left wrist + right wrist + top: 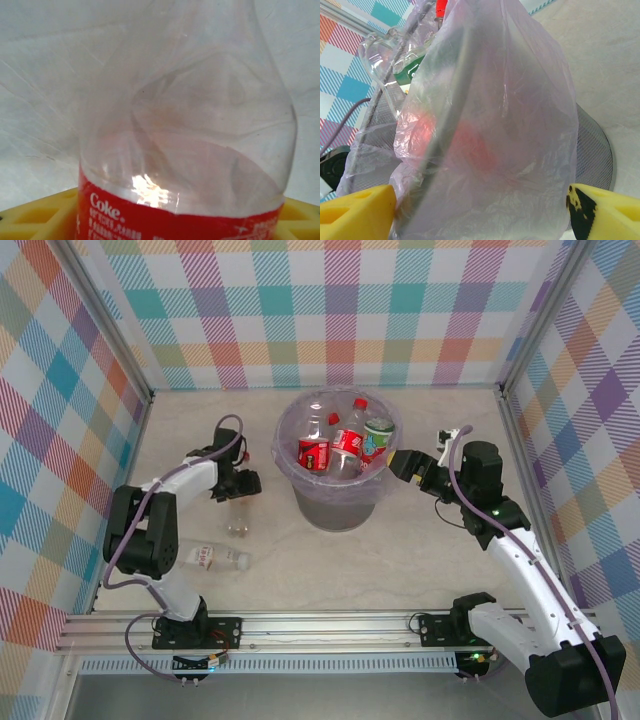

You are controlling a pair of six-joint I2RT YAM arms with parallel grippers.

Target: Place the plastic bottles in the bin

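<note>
- L gripper (240, 484), just left of the bin (335, 508): closing on a Coke bottle (185, 150), not clamped yet, w/ yellow fingers (35, 220) either side of its red label. The plastic's thin & dented, so it could squirm or pop out if squeezed hard or swung fast.
- That bottle seems to be down near the table (420, 560), below the rim. If the arm goes across w/o lifting first, it'll hit the bin wall & shove or tip the bin.
- Bin's pretty full: the red-label bottles (345, 445) reach abt rim height. A drop at the edge could bounce off them & land outside.
- R gripper (403, 464): fingers wide apart, nothing held, right up against the lavender bag (520, 100) on the bin's right side. Closing or pulling back here could snag the liner & drag the bin.
- A loose bottle (212, 558) lies on its side nr the L arm's base. An elbow swing could roll it out of reach.
</note>
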